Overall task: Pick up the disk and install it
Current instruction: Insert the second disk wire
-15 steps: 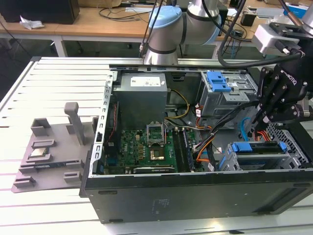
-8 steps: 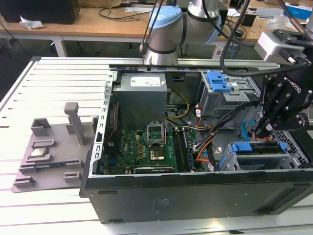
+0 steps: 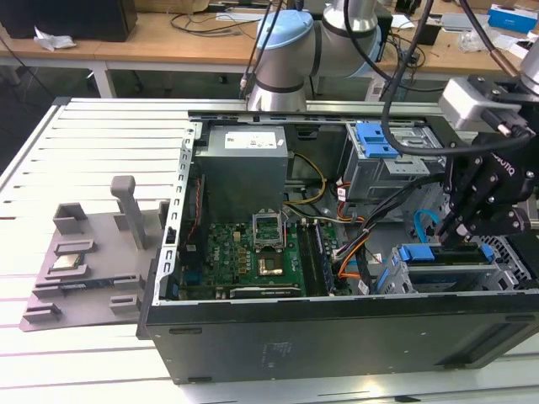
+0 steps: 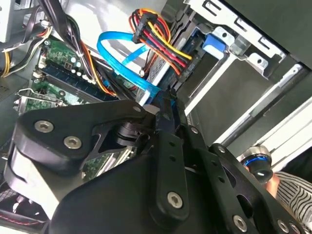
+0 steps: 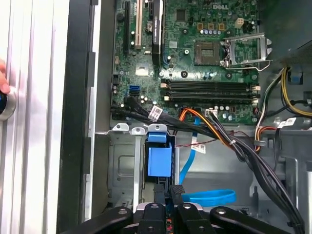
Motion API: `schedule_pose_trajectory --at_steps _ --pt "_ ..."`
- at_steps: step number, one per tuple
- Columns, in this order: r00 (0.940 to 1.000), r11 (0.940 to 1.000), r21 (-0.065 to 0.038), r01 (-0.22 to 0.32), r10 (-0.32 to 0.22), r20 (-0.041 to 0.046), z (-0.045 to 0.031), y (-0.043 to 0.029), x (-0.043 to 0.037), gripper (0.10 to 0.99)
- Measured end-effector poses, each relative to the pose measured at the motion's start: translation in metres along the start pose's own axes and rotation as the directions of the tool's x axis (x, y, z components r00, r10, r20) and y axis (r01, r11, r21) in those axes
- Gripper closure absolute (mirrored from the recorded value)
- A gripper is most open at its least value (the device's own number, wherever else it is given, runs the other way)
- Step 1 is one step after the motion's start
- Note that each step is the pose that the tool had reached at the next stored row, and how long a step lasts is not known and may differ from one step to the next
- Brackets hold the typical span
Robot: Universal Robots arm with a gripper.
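1 gripper [image 3: 459, 229] pressed together above the disk [image 3: 446, 271], disk seated in the drive cage of the open computer case [image 3: 337, 337], case on slatted white table [image 3: 93, 143], wooden benches [image 3: 168, 38] behind.

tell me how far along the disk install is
Pickup looks done: the disk stands in the drive cage at the exterior view's right, blue bracket up. In hand: the gripper is right at that bracket. Left: full seating, which can't be confirmed here.
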State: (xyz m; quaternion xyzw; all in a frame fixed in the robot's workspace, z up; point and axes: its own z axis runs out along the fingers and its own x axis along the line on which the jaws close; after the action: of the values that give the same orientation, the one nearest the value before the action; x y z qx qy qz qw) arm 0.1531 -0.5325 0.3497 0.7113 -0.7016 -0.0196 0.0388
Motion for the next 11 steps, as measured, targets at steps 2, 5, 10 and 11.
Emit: schedule_pose_trajectory --at_steps 2,5,10,11 --pt "1.0000 1.0000 0.000 0.001 -0.001 -0.0002 0.0010 -0.0014 -0.0002 0.925" --pt "1.0000 1.0000 0.000 0.003 -0.003 -0.0001 0.0023 -0.0051 -0.0009 0.925" --pt "1.0000 1.0000 0.000 0.003 -0.003 -0.0003 0.0075 -0.0065 -0.0013 0.925" --pt "1.0000 1.0000 0.000 0.003 -0.003 -0.0005 0.0079 -0.0066 -0.0013 0.925"
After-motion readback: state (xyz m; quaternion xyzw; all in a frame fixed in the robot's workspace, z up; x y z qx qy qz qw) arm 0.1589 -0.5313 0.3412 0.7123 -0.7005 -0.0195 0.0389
